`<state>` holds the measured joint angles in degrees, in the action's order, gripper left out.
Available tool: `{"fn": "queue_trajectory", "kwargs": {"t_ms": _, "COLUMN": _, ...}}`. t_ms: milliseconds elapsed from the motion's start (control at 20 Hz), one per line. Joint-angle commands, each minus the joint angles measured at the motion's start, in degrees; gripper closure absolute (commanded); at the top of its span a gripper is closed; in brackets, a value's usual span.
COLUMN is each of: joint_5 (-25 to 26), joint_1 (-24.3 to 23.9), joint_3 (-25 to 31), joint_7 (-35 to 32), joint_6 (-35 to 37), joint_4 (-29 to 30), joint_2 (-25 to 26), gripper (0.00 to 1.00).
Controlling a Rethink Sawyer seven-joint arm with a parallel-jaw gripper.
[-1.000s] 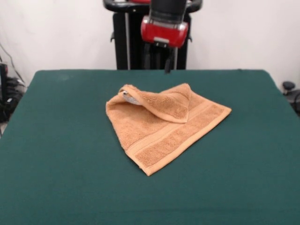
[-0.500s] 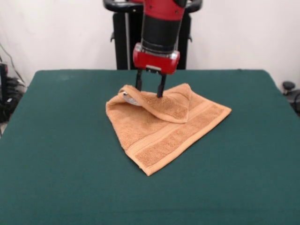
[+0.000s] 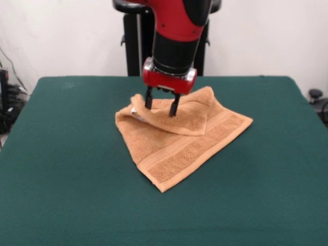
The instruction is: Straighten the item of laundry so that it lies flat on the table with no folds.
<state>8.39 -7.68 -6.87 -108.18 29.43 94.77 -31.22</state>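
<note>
The orange-tan towel [image 3: 179, 141] lies near the middle of the dark green table [image 3: 61, 169]. Its far corner is folded over toward the near side, making a raised flap [image 3: 187, 115] on top of the rest. A bit of white tag [image 3: 134, 111] shows at the flap's left end. My gripper [image 3: 161, 105] comes straight down from above and stands open. Its two dark fingers [image 3: 148, 100] press into the left part of the folded flap, a little apart.
The robot's black pedestal [image 3: 136, 46] stands behind the table's far edge. Cables and dark gear [image 3: 10, 100] sit off the table's left side. A dark object [image 3: 315, 95] sits off its right side.
The arm has come down from above the table's far edge onto the towel. Its fingers now sink into the folded flap, lower than half a second ago. The towel has barely shifted.
</note>
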Motion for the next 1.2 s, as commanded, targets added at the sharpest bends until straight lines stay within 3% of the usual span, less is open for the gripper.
{"fn": "queue_trajectory", "kwargs": {"t_ms": 50, "joint_5": 1.5, "joint_1": 1.5, "joint_3": 6.0, "joint_7": 1.6, "joint_6": 8.1, "joint_4": -15.1, "joint_2": 4.3, "gripper": 0.0}}
{"fn": "queue_trajectory", "kwargs": {"t_ms": 300, "joint_5": 0.9, "joint_1": 1.8, "joint_3": 6.2, "joint_7": 1.1, "joint_6": 12.9, "joint_4": -16.4, "joint_2": 3.3, "gripper": 0.0}}
{"fn": "queue_trajectory", "kwargs": {"t_ms": 650, "joint_5": 1.3, "joint_1": 2.3, "joint_3": 5.8, "joint_7": -0.8, "joint_6": 9.1, "joint_4": -13.4, "joint_2": 1.9, "gripper": 0.0}}
{"fn": "queue_trajectory", "kwargs": {"t_ms": 900, "joint_5": 1.8, "joint_1": 2.3, "joint_3": 6.4, "joint_7": 0.8, "joint_6": 11.3, "joint_4": -18.7, "joint_2": 5.2, "gripper": 0.0}}
{"fn": "queue_trajectory", "kwargs": {"t_ms": 1200, "joint_5": 3.3, "joint_1": 1.4, "joint_3": 7.6, "joint_7": 0.2, "joint_6": 2.7, "joint_4": -21.2, "joint_2": 11.1, "gripper": 0.0}}
